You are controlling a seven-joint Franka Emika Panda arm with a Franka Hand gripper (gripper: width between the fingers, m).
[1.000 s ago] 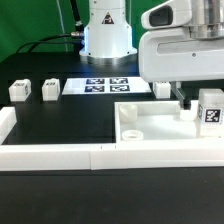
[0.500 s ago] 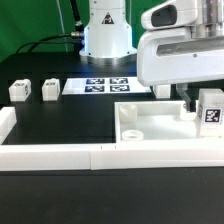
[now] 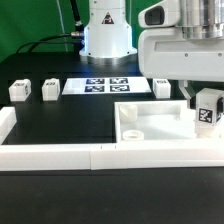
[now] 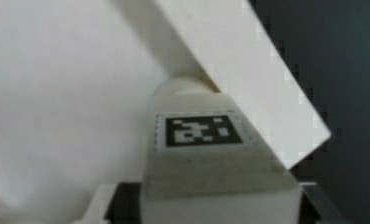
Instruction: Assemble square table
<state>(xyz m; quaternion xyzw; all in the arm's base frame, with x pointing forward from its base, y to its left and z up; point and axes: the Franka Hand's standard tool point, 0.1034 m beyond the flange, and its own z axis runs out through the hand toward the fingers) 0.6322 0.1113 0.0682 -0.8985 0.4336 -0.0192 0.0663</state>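
Observation:
The white square tabletop lies at the exterior view's right, rim up, with a corner hole showing. My gripper hangs over its near right corner, shut on a white tagged leg that stands there slightly tilted. In the wrist view the leg fills the gap between the fingers of my gripper, with the tabletop's rim running behind it. Two more legs stand at the left. A third leg stands behind the tabletop.
The marker board lies flat before the robot base. A long low white border wall runs along the front, with a raised end at the left.
The jaws have come together on the leg at the tabletop's right corner. The leg now leans a little, and the hand sits at the same height around it.

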